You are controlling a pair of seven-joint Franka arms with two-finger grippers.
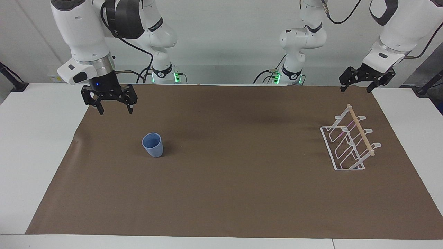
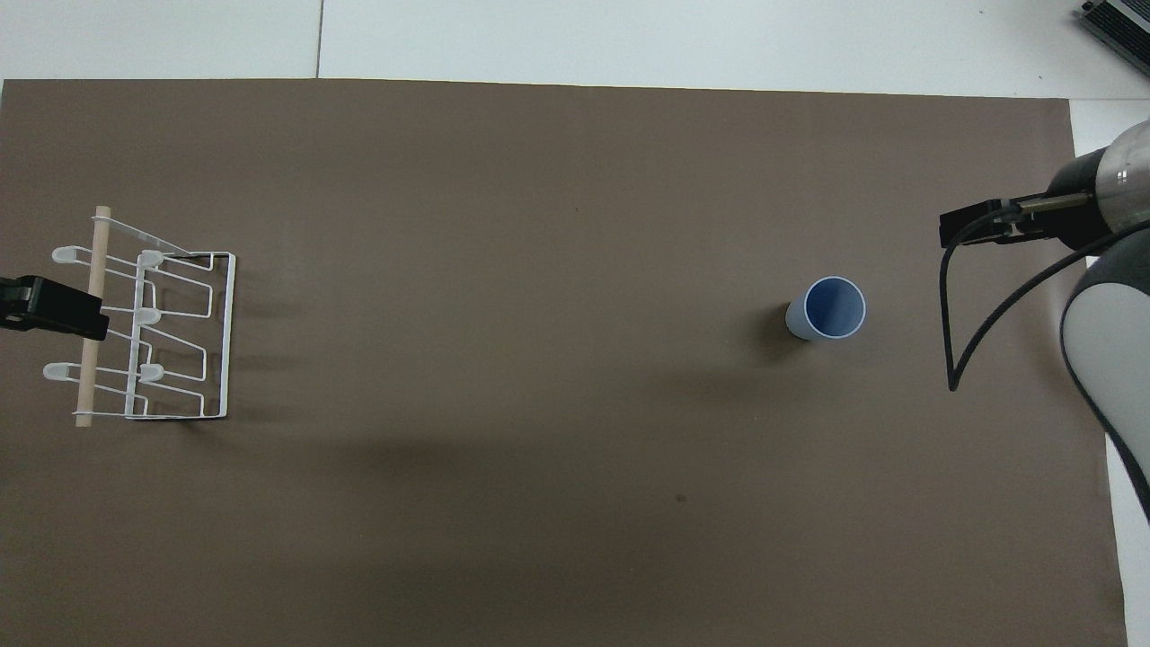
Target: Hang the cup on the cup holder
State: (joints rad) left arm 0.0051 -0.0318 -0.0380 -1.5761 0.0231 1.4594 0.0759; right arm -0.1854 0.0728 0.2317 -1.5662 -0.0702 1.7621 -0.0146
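Upright, tapered blue cup; slanted wire cup holder apart.

Overhead, the left gripper (mostly cropped) perhaps overlaps the cup holder.

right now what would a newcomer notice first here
A light-blue cup stands upright, mouth up, on the brown mat toward the right arm's end. The white wire cup holder sits alone toward the left arm's end. The right gripper and left gripper hang open, holding nothing.

Brown paper sheet over a white table, dark device at one corner.
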